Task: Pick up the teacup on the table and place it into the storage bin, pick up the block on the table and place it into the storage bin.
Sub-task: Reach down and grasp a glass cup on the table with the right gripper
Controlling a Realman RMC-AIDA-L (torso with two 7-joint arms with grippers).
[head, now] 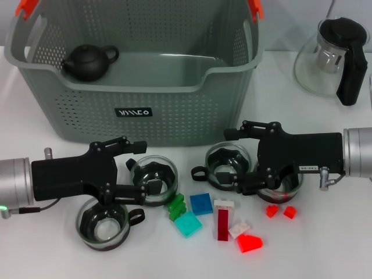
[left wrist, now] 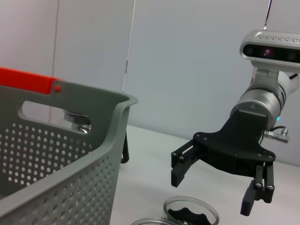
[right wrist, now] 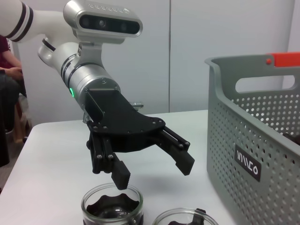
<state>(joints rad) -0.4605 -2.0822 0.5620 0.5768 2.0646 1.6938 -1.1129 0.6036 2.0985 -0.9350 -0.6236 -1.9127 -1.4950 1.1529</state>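
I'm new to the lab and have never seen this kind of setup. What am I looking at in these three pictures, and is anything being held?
It is a two-armed robot at a white table. One picture looks down from its head; the other two come from cameras on its wrists, each showing the opposite arm. The left gripper and the right gripper are both open, each above a glass teacup. Nothing is held. Two more cups and small coloured blocks lie in front. Behind stands the grey storage bin with a dark teapot inside, and beside it a glass pot.
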